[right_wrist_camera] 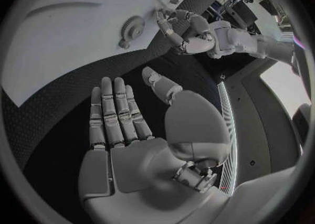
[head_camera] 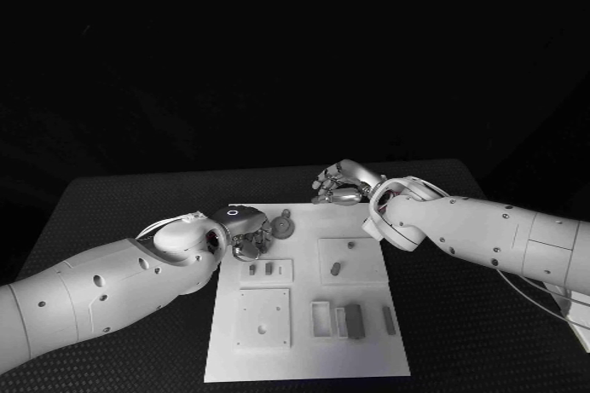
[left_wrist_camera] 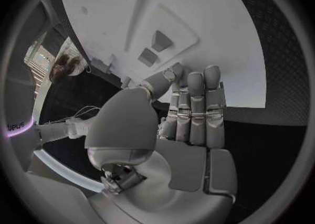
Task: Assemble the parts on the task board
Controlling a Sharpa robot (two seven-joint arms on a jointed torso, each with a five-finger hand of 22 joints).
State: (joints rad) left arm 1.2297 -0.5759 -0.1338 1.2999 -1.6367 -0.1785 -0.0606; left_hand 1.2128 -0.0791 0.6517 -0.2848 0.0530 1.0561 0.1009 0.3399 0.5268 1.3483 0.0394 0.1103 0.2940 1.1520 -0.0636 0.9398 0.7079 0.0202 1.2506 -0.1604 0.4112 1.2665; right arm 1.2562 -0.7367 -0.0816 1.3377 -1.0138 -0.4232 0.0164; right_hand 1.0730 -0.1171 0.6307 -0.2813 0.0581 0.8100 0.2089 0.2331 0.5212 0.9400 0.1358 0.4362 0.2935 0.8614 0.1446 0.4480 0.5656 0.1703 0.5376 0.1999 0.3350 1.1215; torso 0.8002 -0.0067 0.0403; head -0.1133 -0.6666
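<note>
The table [head_camera: 135, 205] is black and wide; its top looks bumpy, with a tiny pattern all over it; its far edge runs straight across, and its corners look cut off at a slant; behind the table it is all dark; the same black, bumpy top [left_wrist_camera: 275, 61] shows in the left wrist view, curving round one side; it shows in the right wrist view too [right_wrist_camera: 59, 129], as a dark band with little dots on it.

Left hand [head_camera: 246, 236] hides part of task board [head_camera: 308, 359]
</note>
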